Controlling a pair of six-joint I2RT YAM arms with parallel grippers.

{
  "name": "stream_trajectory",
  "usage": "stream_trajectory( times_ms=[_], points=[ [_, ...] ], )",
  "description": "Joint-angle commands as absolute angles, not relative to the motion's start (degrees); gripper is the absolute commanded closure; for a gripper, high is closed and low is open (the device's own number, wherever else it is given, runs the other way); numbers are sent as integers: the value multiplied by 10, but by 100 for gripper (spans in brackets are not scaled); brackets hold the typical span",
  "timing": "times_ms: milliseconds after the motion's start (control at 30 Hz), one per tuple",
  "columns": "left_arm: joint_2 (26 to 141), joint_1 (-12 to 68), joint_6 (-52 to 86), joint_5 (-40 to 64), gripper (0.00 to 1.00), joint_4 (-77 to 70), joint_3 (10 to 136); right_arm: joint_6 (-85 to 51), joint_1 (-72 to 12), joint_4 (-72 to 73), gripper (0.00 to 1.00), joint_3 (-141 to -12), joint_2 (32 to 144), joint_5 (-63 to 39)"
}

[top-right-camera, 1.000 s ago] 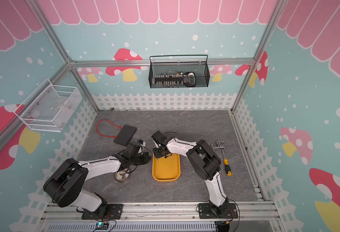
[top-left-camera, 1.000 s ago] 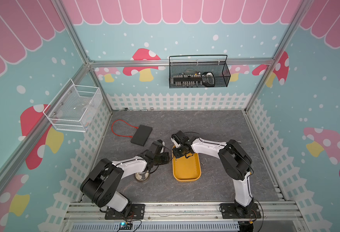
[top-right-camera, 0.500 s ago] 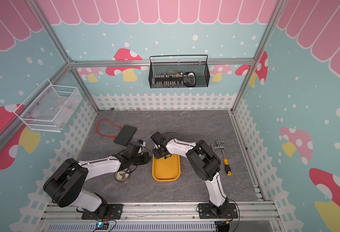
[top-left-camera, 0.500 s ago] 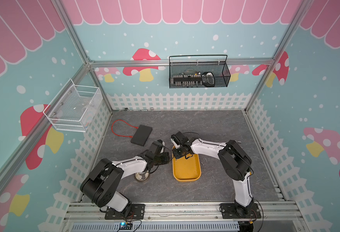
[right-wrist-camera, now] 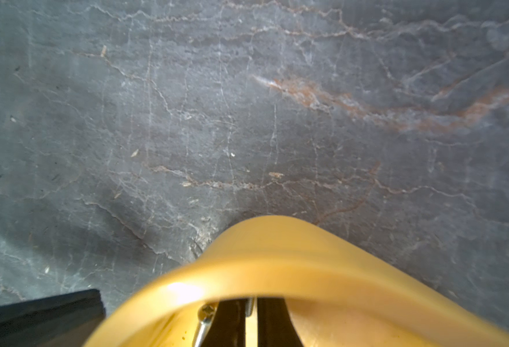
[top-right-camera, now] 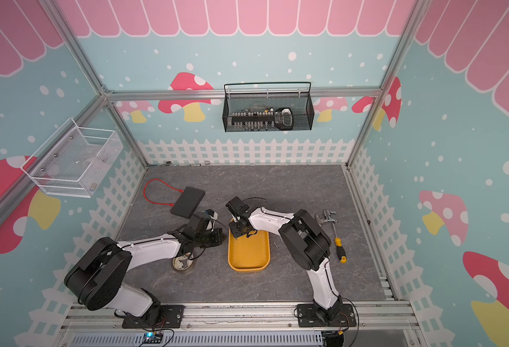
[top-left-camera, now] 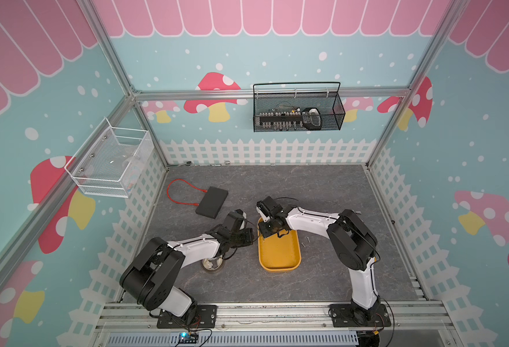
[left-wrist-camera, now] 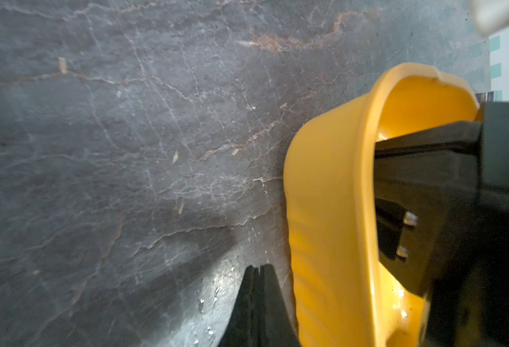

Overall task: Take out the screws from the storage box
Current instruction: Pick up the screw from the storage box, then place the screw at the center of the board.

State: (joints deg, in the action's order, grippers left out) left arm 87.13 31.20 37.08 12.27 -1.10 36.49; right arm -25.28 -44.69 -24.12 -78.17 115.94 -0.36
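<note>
The yellow-orange storage box (top-left-camera: 278, 269) (top-right-camera: 248, 268) lies on the grey floor between my arms. My right gripper (top-left-camera: 266, 232) (right-wrist-camera: 251, 302) reaches down inside its far end, jaws shut on a thin threaded screw (right-wrist-camera: 249, 309). A second screw (right-wrist-camera: 203, 323) lies in the box beside one finger. Two more screws (top-left-camera: 305, 241) (top-right-camera: 277, 242) lie on the floor just right of the box. My left gripper (top-left-camera: 247, 235) (left-wrist-camera: 257, 268) is shut and empty, its tips low beside the outer left wall of the box (left-wrist-camera: 328, 195).
A black flat case (top-left-camera: 212, 202) with a red cable (top-left-camera: 176, 192) lies behind the left arm, a tape roll (top-left-camera: 213, 264) under it. A screwdriver (top-right-camera: 339, 248) and a metal clamp (top-right-camera: 325, 217) lie right. A black wire basket (top-left-camera: 298, 115) and a white mesh basket (top-left-camera: 109, 162) hang on the walls.
The right gripper's jaws have closed inside the far end of the box. Both arms have stayed nearly where they were.
</note>
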Motion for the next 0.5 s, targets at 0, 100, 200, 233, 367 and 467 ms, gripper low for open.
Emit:
stream_trajectory(
  times_ms=[0,100,200,233,367,467],
  points=[
    [847,310,366,134,99,-7,370,-247,-448,-329,100,-753,1143,1],
    [831,310,367,133,99,2,381,-244,-443,-322,100,-760,1102,-37],
    [816,310,366,132,99,11,395,-244,-438,-322,100,-767,1071,-63],
    [813,311,366,132,98,12,398,-242,-437,-322,100,-768,1063,-61],
    [807,318,366,136,97,21,418,-245,-426,-322,100,-759,1014,-65],
    [800,335,358,130,94,24,433,-245,-409,-331,100,-745,958,-63]
  ],
)
